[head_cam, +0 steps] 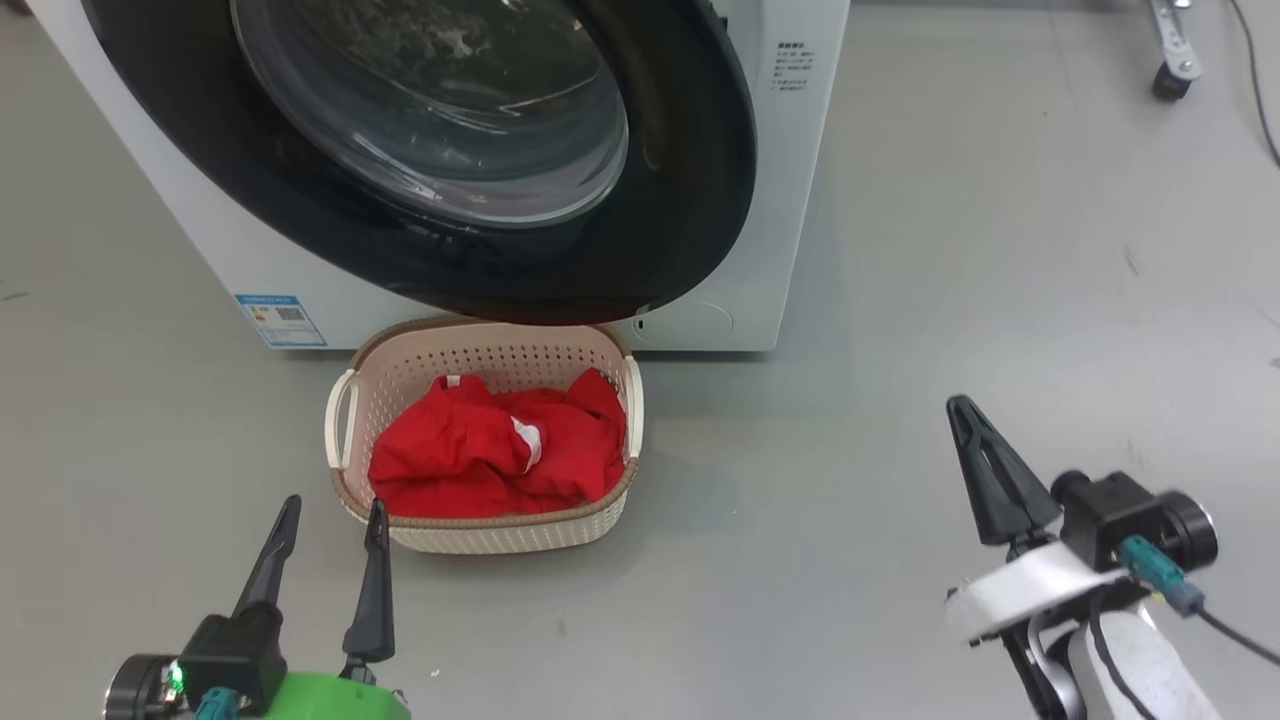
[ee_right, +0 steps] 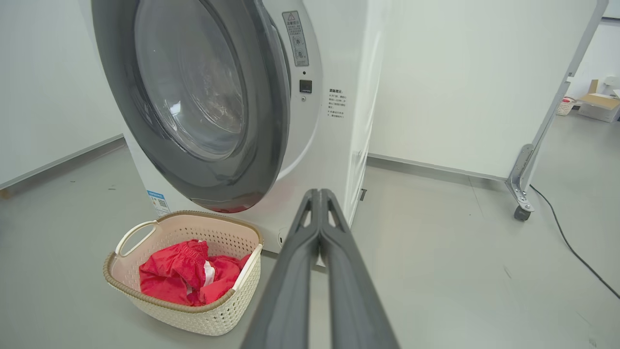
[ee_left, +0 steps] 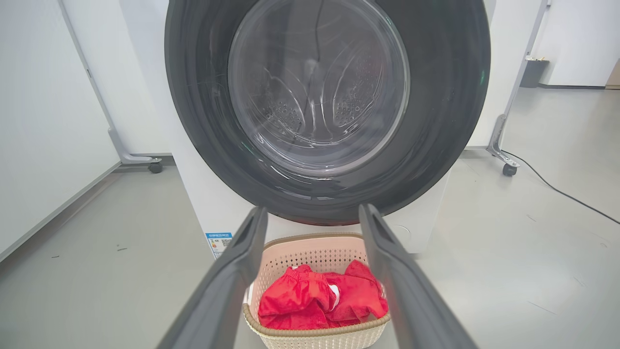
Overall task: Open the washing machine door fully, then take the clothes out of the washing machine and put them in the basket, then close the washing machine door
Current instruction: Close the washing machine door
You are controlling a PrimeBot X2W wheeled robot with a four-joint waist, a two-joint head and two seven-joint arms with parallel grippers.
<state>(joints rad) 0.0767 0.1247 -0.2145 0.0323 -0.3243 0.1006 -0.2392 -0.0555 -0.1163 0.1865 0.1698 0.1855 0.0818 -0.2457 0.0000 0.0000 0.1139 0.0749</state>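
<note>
The basket (head_cam: 500, 537) holding the red clothes (head_cam: 470, 455) sits on the floor (head_cam: 950, 280) just ahead of the spread, empty left claw (head_cam: 333, 508); the clenched, empty right claw (head_cam: 962, 410) stands well apart.

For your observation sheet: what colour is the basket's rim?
Brown; the basket shows best in right wrist view.

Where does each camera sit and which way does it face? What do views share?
Head view: high, looking down at cream perforated basket of red clothes before white washing machine; open left gripper, shut right gripper.
Left wrist view: low, squarely facing the glossy black round door; own spread fingers.
Right wrist view: low, from the right, facing the door obliquely; own closed fingers.
Shared: basket, clothes, door.
</note>
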